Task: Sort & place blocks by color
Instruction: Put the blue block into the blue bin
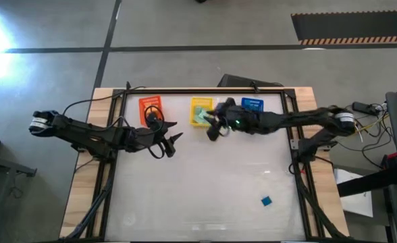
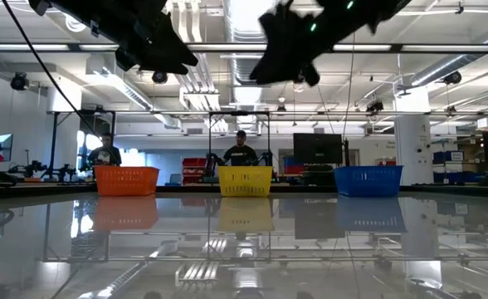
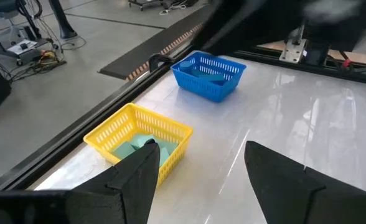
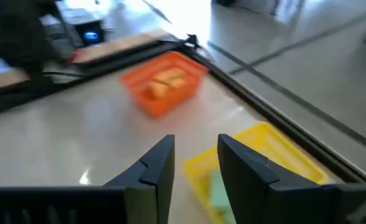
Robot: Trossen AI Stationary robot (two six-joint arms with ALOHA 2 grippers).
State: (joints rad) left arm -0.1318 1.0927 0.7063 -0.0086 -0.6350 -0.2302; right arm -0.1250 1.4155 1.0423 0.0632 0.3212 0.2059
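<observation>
Glossy white worktop (image 1: 205, 196): one blue block (image 1: 267, 200) near front edge. Right claw (image 1: 214, 128) empty, parted, over yellow bin (image 1: 200, 111); should travel forward, descend squarely.

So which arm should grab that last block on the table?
Probably the right. The blue block lies near the table's front on the right side; the right gripper, open over the yellow bin, looks nearer than the left gripper.

The high view looks straight down on the table (image 1: 205, 196). The low view looks level across it. All 4 views share the yellow bin (image 1: 200, 111); both wrist views sit near it.
</observation>
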